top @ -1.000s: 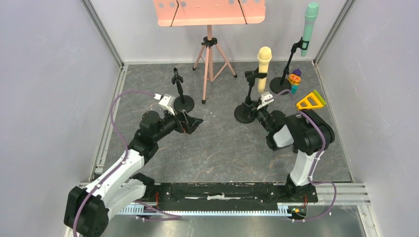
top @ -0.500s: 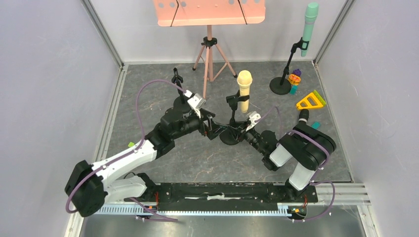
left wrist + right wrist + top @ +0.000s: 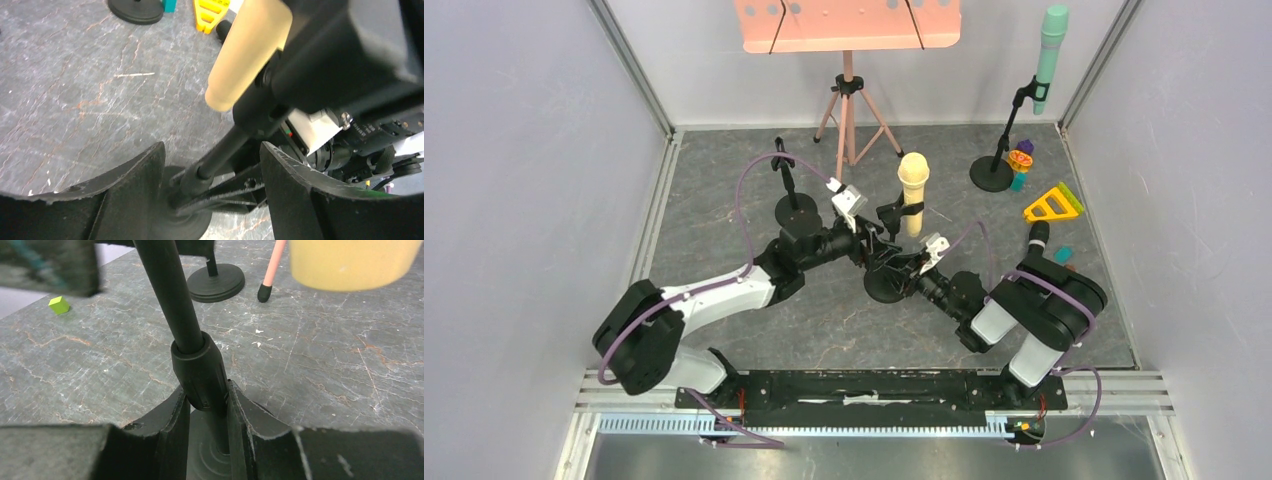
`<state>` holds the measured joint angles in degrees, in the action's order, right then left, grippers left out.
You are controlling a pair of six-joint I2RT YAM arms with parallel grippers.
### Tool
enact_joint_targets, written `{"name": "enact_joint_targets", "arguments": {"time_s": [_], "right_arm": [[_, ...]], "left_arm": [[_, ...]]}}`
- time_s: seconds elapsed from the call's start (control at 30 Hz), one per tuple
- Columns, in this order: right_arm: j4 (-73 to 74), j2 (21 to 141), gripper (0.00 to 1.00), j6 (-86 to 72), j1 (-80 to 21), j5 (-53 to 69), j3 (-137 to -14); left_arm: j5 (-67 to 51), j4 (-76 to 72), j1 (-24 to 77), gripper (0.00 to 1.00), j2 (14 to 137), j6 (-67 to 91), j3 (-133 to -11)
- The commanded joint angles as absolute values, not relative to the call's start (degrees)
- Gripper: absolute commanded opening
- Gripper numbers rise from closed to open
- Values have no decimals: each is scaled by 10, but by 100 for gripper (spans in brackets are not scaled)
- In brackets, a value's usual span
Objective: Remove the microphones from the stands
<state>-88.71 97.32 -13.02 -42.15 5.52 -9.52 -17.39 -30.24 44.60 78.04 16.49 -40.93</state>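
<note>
From my remote desk: the cream microphone sits upright in the clip at the top of its black stand, at mid-table between the two arms. The right gripper is clamped low on the stand, fingers pressed to either side of the thick collar just above the round base. The left gripper reaches in from the opposite side with its jaws wide. The pole passes between them with floor showing on both sides, and the microphone's lower end hangs just above.

It is crowded here. In the left wrist view the right arm's wrist fills the space just behind the pole, and the black clip wraps the microphone's body.

A second, empty black stand rises just beside the left arm's forearm. Behind it are the pink tripod and its pink music desk at the back wall; one of the tripod's black-tipped feet shows near the empty stand's base in the right wrist view.

Well apart at the far right, a teal microphone sits on a third stand, with a small colourful toy next to its base and a yellow triangle nearer me. A little green cube lies on the grey stone-patterned table off to the left.
</note>
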Motion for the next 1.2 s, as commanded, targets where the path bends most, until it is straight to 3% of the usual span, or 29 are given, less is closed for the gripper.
{"name": "enact_joint_targets", "arguments": {"time_s": [0.0, 0.07, 0.17, 0.3, 0.5, 0.67, 0.93, 1.17], "right_arm": [[-1091, 1003, 19, -186, -435, 110, -47], [-1092, 1003, 20, -189, -435, 113, -44], [-1090, 1000, 21, -193, -435, 113, -40], [-1083, 990, 26, -188, -435, 114, -37], [-1069, 947, 51, -189, -416, 124, -20], [-1047, 907, 58, -211, -374, 204, -30], [-849, 835, 60, -136, -352, 263, -100], [-776, 848, 48, -118, -351, 282, -138]], "left_arm": [[-192, -388, 454, 71, 808, 161, -445], [-191, -392, 454, 67, 818, 159, -453], [-198, -385, 455, 52, 825, 155, -463], [-205, -382, 456, 43, 831, 157, -466], [-219, -342, 461, 15, 826, 135, -457], [-233, -345, 463, 2, 819, 96, -430], [-242, -316, 471, 2, 804, 33, -436], [-239, -325, 474, 2, 794, 17, -429]]}}
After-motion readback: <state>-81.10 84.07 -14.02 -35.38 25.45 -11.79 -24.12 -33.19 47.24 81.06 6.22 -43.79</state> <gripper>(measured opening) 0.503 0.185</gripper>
